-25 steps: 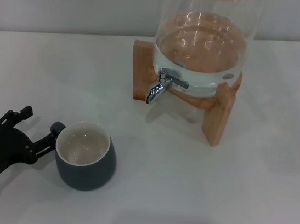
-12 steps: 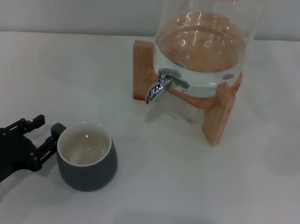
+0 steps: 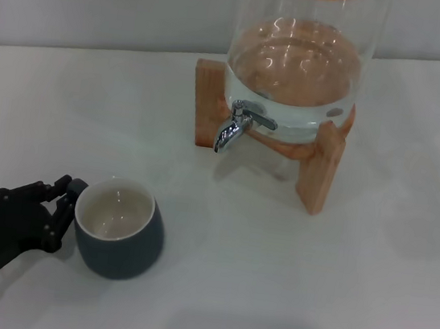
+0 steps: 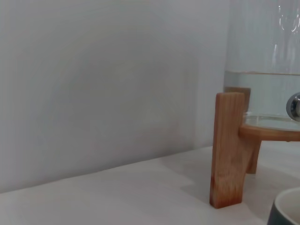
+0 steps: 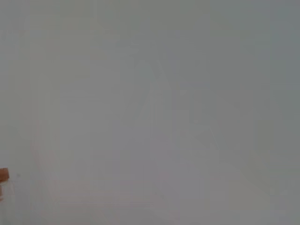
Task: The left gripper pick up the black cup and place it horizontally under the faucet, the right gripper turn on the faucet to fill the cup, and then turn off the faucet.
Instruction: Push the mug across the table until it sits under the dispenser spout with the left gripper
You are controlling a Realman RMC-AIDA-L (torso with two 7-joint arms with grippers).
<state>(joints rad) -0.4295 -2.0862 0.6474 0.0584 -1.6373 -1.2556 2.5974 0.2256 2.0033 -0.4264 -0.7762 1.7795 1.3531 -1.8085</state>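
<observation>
We are watching the left tool (image 3: 64,199) closing around the handle of the black cup (image 3: 118,229) on the tabletop (image 3: 286,279), well short of the faucet (image 3: 233,127), and a thin pinch is risking the cup twisting or slipping during lifting.

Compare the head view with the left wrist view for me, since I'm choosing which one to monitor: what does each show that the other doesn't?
Only the head view shows the left gripper closed on the handle of the black cup, the faucet's spout, and the table ahead. The left wrist view shows more of the wall. Both show the wooden stand, the glass jar with water, and part of the cup's rim.
</observation>
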